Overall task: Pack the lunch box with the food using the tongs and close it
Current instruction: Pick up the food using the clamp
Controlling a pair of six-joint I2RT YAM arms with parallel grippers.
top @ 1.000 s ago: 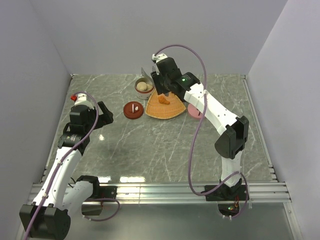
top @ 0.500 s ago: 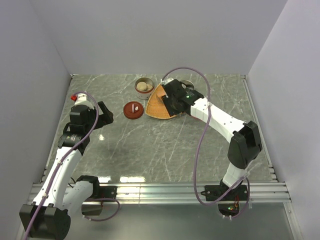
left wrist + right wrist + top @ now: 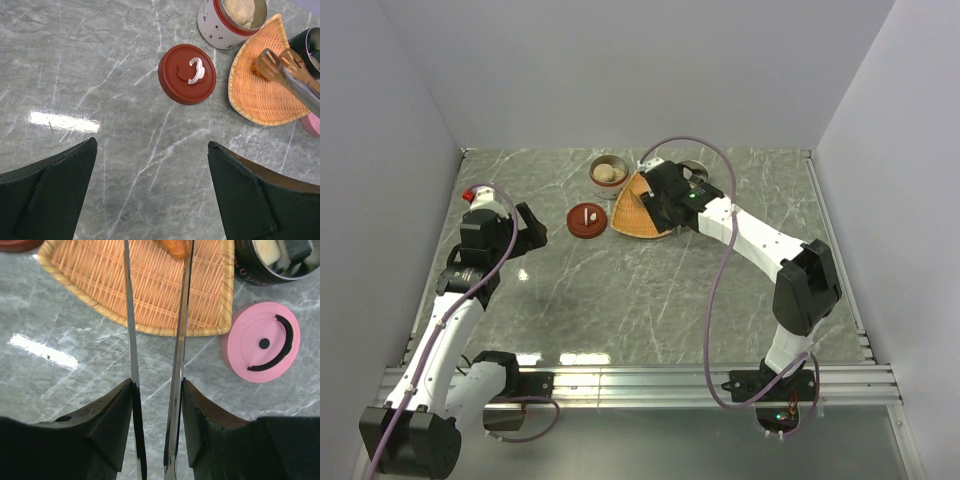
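My right gripper (image 3: 157, 385) is shut on the silver tongs (image 3: 131, 340), one thin arm against each finger. The tong tips (image 3: 280, 62) reach over the orange woven tray (image 3: 150, 285) and stand either side of an orange food piece (image 3: 172, 247). The lunch box shows as two round pots: a white-and-red one (image 3: 608, 172) holding pale beige lumps, and a black one (image 3: 280, 262) with rice pieces inside. My left gripper (image 3: 152, 145) hangs open over bare table at the left (image 3: 525, 228), holding nothing.
A dark red lid (image 3: 586, 219) with a white handle lies left of the tray. A pink lid (image 3: 260, 342) lies right of the tray, below the black pot. The marble table (image 3: 620, 290) is walled on three sides.
My right arm has swung down from above the white-and-red pot and lowered the tongs onto the tray. The left arm has not moved.
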